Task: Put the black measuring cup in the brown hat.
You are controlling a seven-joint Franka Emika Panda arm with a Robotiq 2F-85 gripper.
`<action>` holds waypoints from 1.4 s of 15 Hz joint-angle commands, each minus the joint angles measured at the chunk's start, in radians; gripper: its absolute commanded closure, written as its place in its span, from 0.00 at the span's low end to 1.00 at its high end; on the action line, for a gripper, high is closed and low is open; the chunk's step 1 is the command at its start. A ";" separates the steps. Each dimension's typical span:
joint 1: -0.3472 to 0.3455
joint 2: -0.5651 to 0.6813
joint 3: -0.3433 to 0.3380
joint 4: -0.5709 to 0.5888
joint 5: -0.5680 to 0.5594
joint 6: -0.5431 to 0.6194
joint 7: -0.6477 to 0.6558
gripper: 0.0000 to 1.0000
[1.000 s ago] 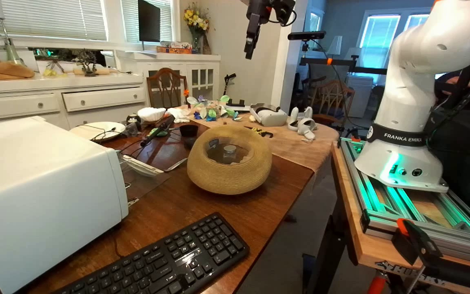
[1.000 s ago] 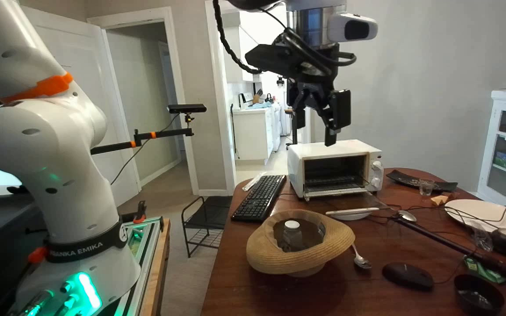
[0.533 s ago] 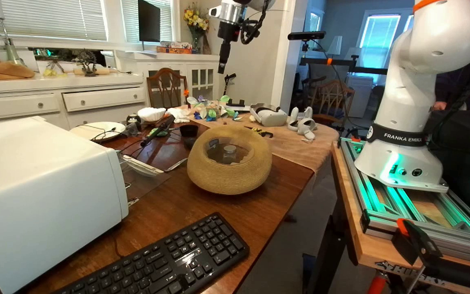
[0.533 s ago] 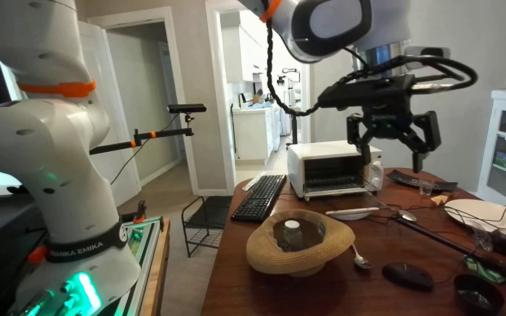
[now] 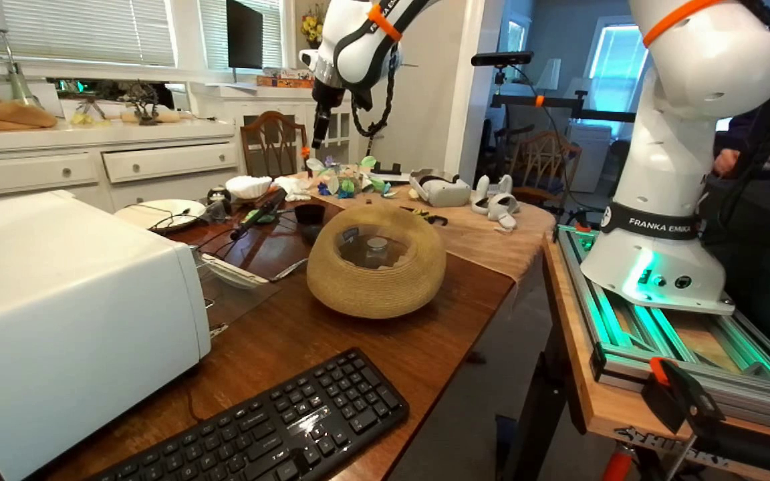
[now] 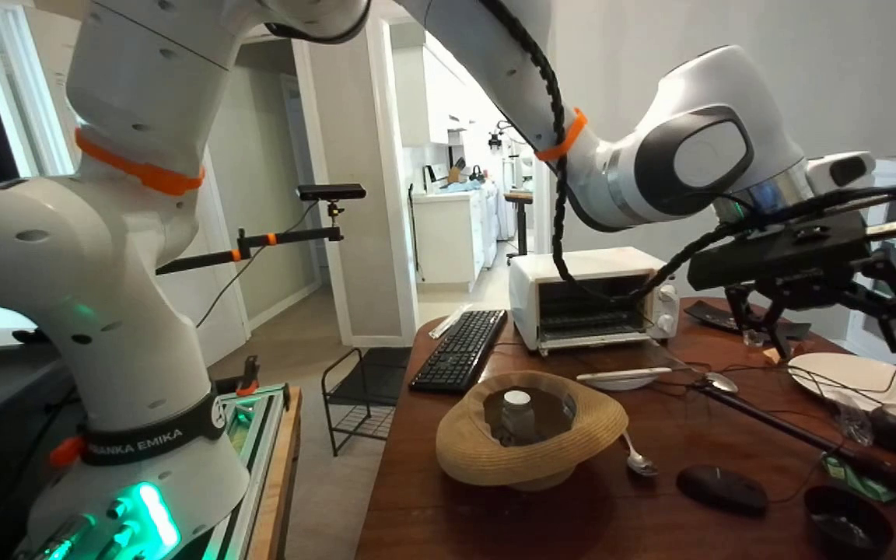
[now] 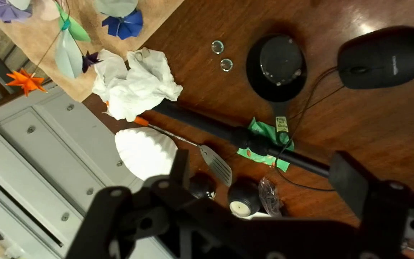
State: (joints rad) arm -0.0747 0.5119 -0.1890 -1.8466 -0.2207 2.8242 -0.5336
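Hovering apart from one measuring cup [image 7: 277, 63] and one hat [image 5: 375, 294], one tool [image 6: 839, 348] is spread.

Below the fingers [image 5: 320, 131] of your gripper [image 5: 317, 144] is probably the black measuring cup [image 5: 309, 214]; nearer the camera than the fingers, the straw hat [image 5: 375, 294] holds a lidded jar [image 5: 376, 246].

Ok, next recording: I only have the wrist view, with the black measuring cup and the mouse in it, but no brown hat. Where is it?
Observer: In an exterior view the brown hat sits on the table, with the mouse between it and the black measuring cup.
Reviewer: Anything inside the hat?
Observer: Yes, both exterior views show a lidded jar in its upturned hollow.
Reviewer: And how low is the hand?
Observer: An exterior view shows the hand well above the table.
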 commanded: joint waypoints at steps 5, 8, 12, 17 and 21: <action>-0.040 -0.032 0.046 -0.005 -0.043 -0.006 0.031 0.00; -0.026 -0.010 0.029 0.017 -0.054 -0.037 0.058 0.00; -0.019 0.160 0.031 0.183 -0.084 -0.116 0.091 0.00; -0.026 0.406 0.049 0.453 -0.095 -0.199 0.083 0.00; -0.047 0.563 0.091 0.661 -0.076 -0.308 0.030 0.00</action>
State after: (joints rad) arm -0.0931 0.9437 -0.1371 -1.3790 -0.2897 2.6102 -0.4732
